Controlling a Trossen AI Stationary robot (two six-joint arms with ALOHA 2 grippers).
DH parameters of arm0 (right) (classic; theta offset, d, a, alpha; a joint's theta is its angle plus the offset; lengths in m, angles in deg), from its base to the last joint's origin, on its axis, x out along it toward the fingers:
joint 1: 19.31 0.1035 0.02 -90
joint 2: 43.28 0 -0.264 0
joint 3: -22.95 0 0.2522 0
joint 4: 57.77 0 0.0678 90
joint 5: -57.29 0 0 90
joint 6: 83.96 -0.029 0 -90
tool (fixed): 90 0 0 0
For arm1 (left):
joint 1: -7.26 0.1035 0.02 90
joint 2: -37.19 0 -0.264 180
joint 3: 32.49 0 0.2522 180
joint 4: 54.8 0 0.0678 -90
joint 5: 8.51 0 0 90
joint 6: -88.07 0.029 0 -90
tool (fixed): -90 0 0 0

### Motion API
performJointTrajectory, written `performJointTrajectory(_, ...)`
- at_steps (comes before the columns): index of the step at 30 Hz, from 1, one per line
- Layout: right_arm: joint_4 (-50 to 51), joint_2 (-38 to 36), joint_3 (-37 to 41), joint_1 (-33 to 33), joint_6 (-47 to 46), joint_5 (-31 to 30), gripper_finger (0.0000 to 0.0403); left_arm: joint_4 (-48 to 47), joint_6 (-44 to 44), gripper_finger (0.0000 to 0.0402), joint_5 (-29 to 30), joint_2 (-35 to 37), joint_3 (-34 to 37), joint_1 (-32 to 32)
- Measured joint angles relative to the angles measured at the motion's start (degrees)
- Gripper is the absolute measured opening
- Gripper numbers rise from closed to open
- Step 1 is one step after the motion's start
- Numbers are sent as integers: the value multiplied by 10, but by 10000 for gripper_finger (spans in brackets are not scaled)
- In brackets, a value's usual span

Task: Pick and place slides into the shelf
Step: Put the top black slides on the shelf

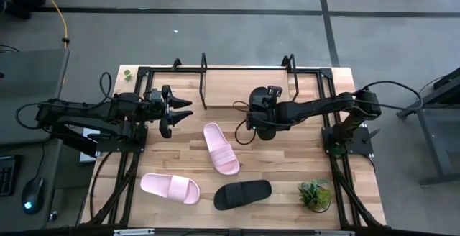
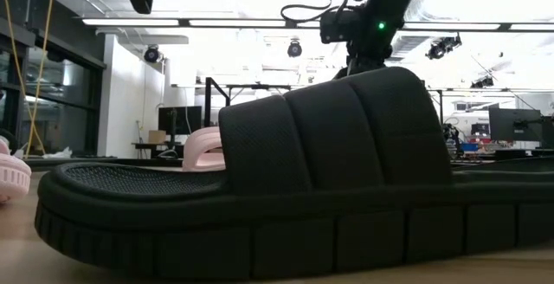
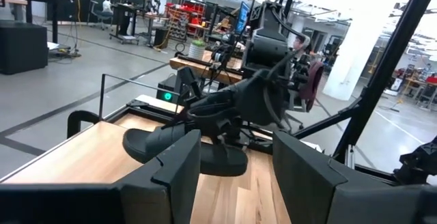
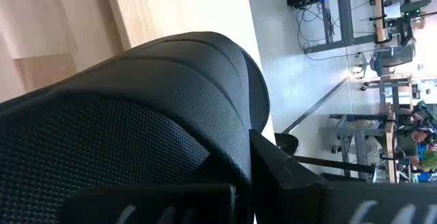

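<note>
My right gripper (image 1: pixel 260 117) is over the table's middle, near the far side, shut on a black slide (image 3: pixel 171 145). That slide's broad ribbed strap (image 4: pixel 171 80) fills the right wrist view. My left gripper (image 1: pixel 175 114) hovers open to its left, fingers pointing at it and touching nothing. On the table lie two pale pink slides (image 1: pixel 221 147) (image 1: pixel 169 188) and a second black slide (image 1: pixel 243 193), soles down. The second black slide (image 2: pixel 260 189) fills the low view. The shelf's thin black rods (image 1: pixel 291 78) stand at the far edge. My right gripper holds the black slide at its strap, by the strap's edge (image 4: pixel 249 138), coming from above and from the table's right. The slide itself hides how the fingers close on it. The slide lies roughly level, one end toward the table's far side and the other toward its near side; whether its sole touches the table I cannot tell.
A small potted plant (image 1: pixel 315 193) stands at the near right of the table. A black frame (image 1: pixel 133 164) edges the table on both sides. Bare wood (image 1: pixel 287 157) lies between the slides and the right arm's base. A cable (image 1: pixel 241 132) loops below the right gripper.
</note>
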Motion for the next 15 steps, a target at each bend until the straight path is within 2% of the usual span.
performJointTrajectory(15,-75,0,0,-68,89,46,0,0,0,168,0,0,0,0)
